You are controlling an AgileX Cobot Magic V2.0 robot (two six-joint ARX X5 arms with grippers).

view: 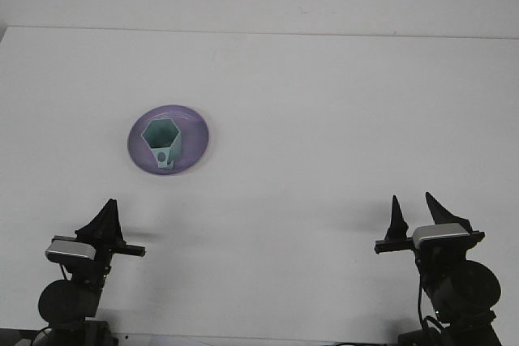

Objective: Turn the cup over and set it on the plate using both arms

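So down in the lower left corner of the frame sits the left gripper [106, 218]. From this angle its dark fingers overlap into one pointed wedge shape, so honestly I can't tell if they're spread or pressed together. Nothing's in it either way, and it's parked low near the bottom edge with a silver-grey camera module just under it.

Moving right and up a bit, in the left-center part of the frame, there's the purple plate [195, 131] lying flat on the white table [324, 119]. The teal cup [162, 142] is standing on it, mouth up, so you look straight down into its six-sided opening. It's got a little handle tab sticking toward the bottom of the frame, reaching the plate's lower rim. The cup sits slightly left of the plate's middle. It's well apart from both arms, nothing touching it.

Over in the lower right corner is the right gripper [415, 215]. This one's easy: two black pointed fingers stand up with a clear gap of white table between them, so they're spread, empty, and well away from the plate.
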